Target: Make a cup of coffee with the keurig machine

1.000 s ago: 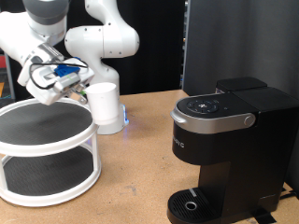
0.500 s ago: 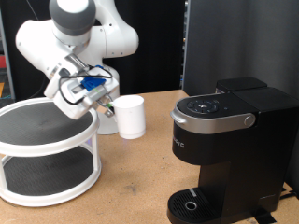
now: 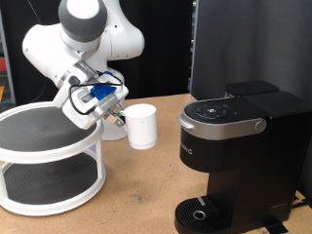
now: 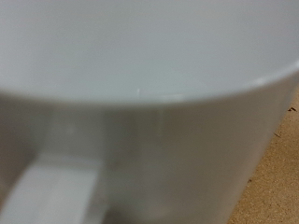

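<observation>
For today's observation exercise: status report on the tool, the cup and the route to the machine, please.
Tool at the cup, gripping by its handle side. Cup upright, in the air above the tabletop, between tiered stand and keurig machine. Nothing between cup and machine.

The brown worktop (image 3: 136, 190) carries a white two-tier stand (image 3: 49, 161) at its left edge — and the keurig machine (image 3: 239, 161) by the right edge.
</observation>
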